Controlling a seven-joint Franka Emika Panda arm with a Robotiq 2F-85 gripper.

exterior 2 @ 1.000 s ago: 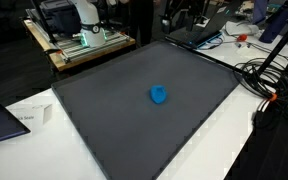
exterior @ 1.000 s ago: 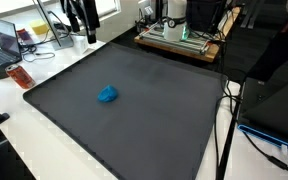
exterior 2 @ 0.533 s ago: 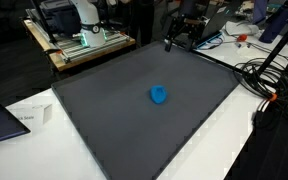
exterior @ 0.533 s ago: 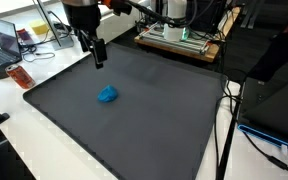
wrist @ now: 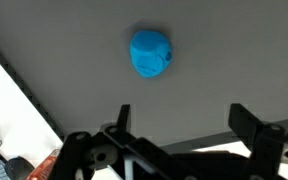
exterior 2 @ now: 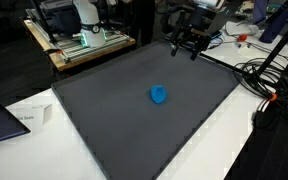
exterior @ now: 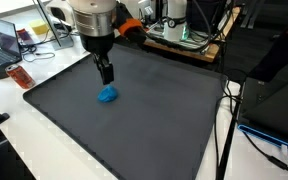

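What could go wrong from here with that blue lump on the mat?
In the wrist view the blue lump lies off-centre, nearer one of the open fingers; closing there might nudge it aside. It looks small and rounded, so it could skid on the dark mat.

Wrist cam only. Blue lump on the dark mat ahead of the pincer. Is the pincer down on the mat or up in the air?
Observer: Up in the air. The pincer hangs above the mat and touches nothing.
Operator: Is it over the lump?
Observer: Nearly. In an exterior view it is just to one side of the blue lump, high above the mat, while the lump lies near the middle.
Operator: Anything at the mat's sides?
Observer: Cables lie on the white table along one side, off the mat.
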